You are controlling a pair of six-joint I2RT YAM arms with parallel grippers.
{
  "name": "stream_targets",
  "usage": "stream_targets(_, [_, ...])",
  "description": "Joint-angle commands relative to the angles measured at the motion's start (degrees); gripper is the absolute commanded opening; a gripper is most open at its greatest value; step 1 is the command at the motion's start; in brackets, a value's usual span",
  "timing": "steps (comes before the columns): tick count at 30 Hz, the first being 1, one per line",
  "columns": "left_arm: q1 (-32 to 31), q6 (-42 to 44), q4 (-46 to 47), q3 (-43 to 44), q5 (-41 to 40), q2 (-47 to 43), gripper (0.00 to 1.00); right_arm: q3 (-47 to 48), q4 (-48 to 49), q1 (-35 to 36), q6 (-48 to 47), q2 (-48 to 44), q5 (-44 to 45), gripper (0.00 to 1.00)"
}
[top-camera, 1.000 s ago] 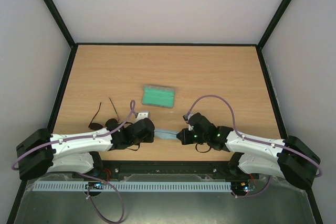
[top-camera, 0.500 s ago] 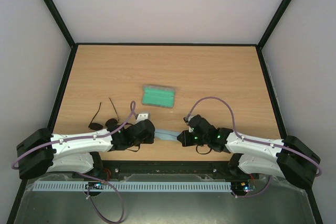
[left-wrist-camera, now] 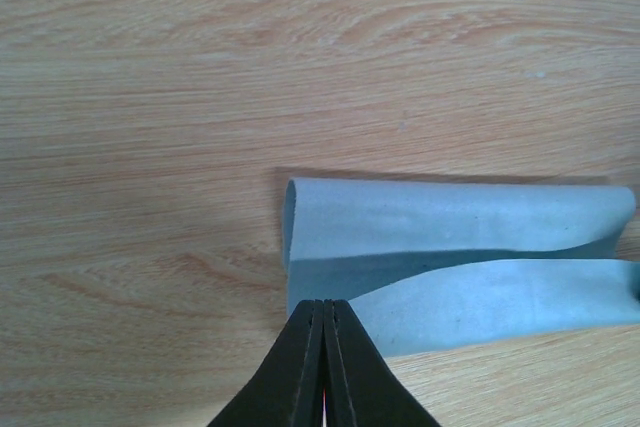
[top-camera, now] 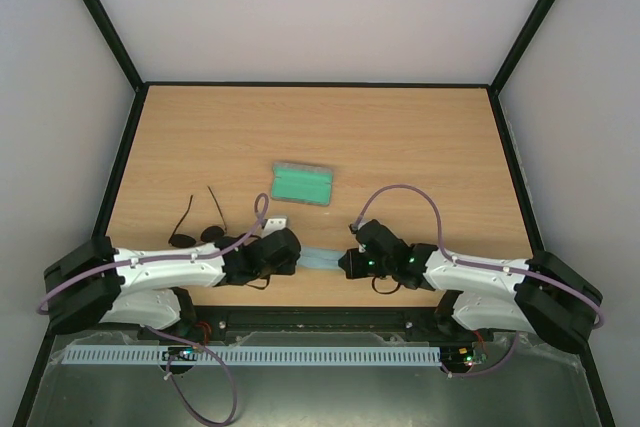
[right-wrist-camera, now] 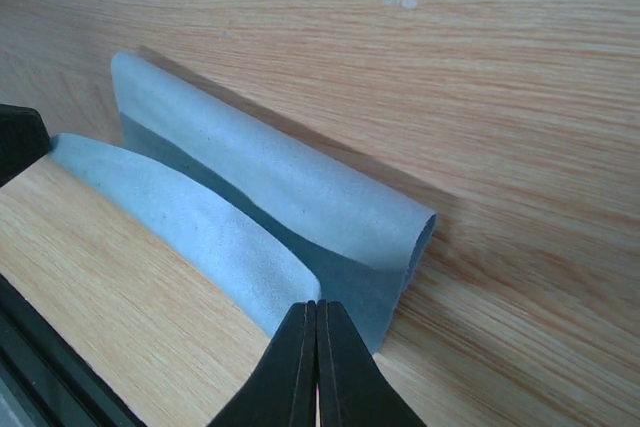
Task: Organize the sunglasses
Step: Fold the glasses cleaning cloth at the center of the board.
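Tabletop (top-camera: 400,137) bears sunglasses (top-camera: 211,234) left of left hand (top-camera: 298,258) gripping cloth (top-camera: 321,258).

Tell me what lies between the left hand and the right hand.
The blue-grey cloth, folded over itself, spans the gap between the left hand and the right hand, each pinching one end; the top view shows it.

left arm (top-camera: 160,269) and right arm (top-camera: 480,277): white shells between bulky black joints, a purple cable (top-camera: 400,189) looping along each. green lights (top-camera: 372,265) on the right wrist. left gripper (left-wrist-camera: 324,307) and right gripper (right-wrist-camera: 316,307) have smooth black tapering fingers.
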Motion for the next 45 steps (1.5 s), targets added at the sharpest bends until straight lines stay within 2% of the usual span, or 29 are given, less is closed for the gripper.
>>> stream_targets(1, [0.8, 1.8, -0.4, 2.4, -1.6, 0.9, 0.02, 2.3, 0.2, 0.5, 0.0, 0.2, 3.4, 0.01])
stream_targets(20, [5.4, 6.6, 0.8, 5.5, -0.7, 4.4, 0.02, 5.1, -4.3, 0.5, -1.3, 0.6, 10.0, 0.01])
stream_targets(45, [6.5, 8.2, 2.5, 6.4, -1.4, 7.3, 0.02, 4.4, -3.3, 0.5, -1.0, 1.6, 10.2, 0.01])
